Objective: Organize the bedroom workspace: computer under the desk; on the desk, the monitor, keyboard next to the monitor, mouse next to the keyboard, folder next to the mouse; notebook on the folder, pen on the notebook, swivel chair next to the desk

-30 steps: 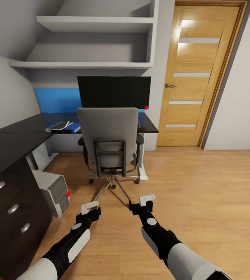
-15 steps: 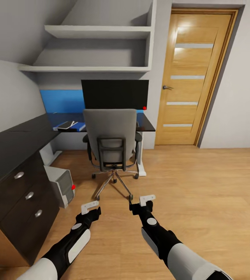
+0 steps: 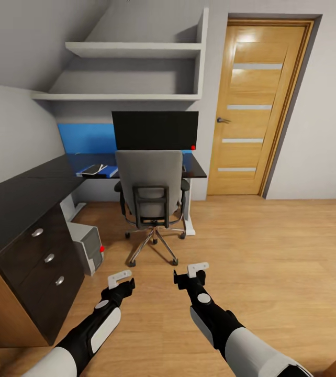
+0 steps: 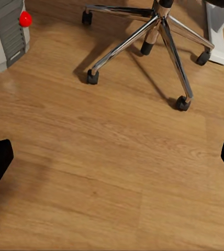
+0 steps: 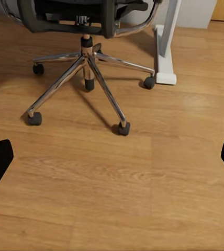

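The swivel chair (image 3: 151, 191) stands with its back to me, pushed up to the black desk (image 3: 16, 196). Behind it the monitor (image 3: 155, 130) stands on the desk. At the chair's left, a dark notebook (image 3: 90, 168) with a pale pen (image 3: 101, 167) lies on the blue folder (image 3: 110, 172) on the desktop. The computer (image 3: 88, 247) sits on the floor beside the drawer block (image 3: 40, 262). Keyboard and mouse are hidden. My left gripper (image 3: 120, 277) and right gripper (image 3: 191, 271) hover open over bare floor, short of the chair's chrome base (image 5: 86, 68).
A wooden door (image 3: 252, 104) is shut at the right of the desk. White shelves (image 3: 131, 50) hang above the monitor. The desk's white leg (image 5: 164, 47) stands by the chair base. Open wood floor (image 3: 272, 246) spreads to the right.
The whole view has pulled back: desk, chair and door look smaller and more of the drawer block shows. Both arms hold the same pose, grippers still open.
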